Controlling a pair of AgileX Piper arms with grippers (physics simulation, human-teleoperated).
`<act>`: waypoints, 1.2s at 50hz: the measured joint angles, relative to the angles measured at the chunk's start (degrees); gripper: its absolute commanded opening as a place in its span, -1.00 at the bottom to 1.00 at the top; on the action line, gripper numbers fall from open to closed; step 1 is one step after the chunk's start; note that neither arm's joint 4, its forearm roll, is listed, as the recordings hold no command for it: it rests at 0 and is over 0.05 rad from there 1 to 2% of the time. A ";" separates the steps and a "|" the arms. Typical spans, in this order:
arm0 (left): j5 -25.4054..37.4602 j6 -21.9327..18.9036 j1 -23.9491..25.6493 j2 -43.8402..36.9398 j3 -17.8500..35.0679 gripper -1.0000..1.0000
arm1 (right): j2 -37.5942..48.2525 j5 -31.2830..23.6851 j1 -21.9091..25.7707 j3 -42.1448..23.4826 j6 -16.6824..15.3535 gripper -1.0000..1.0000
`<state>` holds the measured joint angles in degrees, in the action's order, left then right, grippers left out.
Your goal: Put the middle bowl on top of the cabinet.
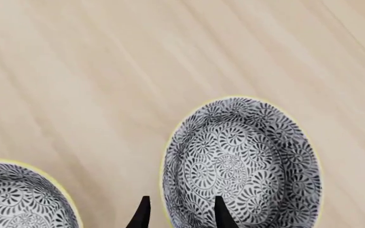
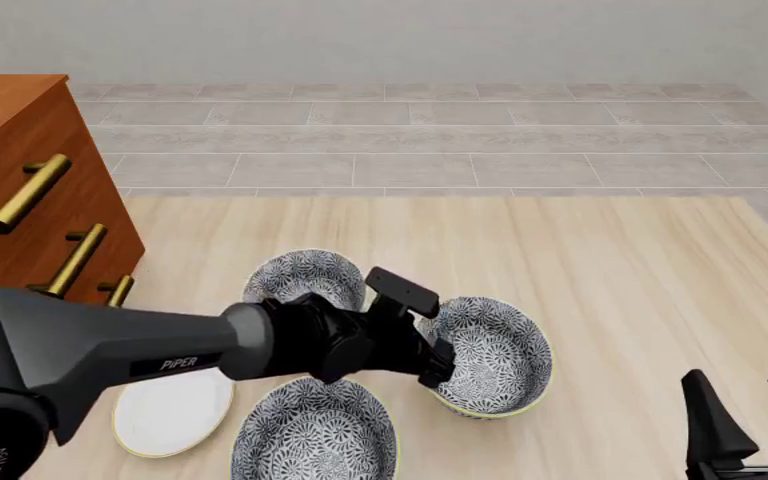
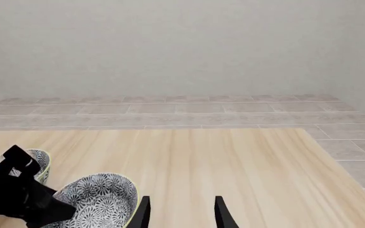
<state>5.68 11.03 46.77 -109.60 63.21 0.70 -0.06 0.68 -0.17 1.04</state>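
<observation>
Right, the biggest thing out there is the cabinet (image 2: 24,190), standing tall at the far left of the table (image 2: 624,280), brass handles facing us, its top bare as far as the frame shows. Next, the left arm (image 2: 131,350), sweeping in across the front toward the cluster of crockery. Three patterned bowls sit in a loose triangle: one at the back (image 2: 304,278), one nearest us (image 2: 315,432), and the one to the right (image 2: 491,355), which the arm has picked out as the middle bowl. A flat white plate (image 2: 171,412) lies just left of the near bowl, partly under the arm.

Now the left gripper (image 2: 435,368): in its wrist view the fingers are spread, one tip outside the rim, the other over the inside wall, straddling the bowl's edge (image 1: 239,161) and not closed on it. So this looks like the grasping step, bowl on the table, nothing lifted.

The right gripper (image 2: 747,412) is parked low at the right, claw apart, holding nothing.

Next, I reckon: pinch that rim firmly, lift straight to clear the neighbours, then a long carry left and up over the cabinet.
</observation>
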 measured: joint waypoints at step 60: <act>5.97 6.62 6.27 9.77 1.71 -1.00 | -0.05 -0.08 -0.01 0.00 0.03 1.00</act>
<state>11.65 17.65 53.04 -99.83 64.92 0.65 -0.13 0.67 -0.16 1.07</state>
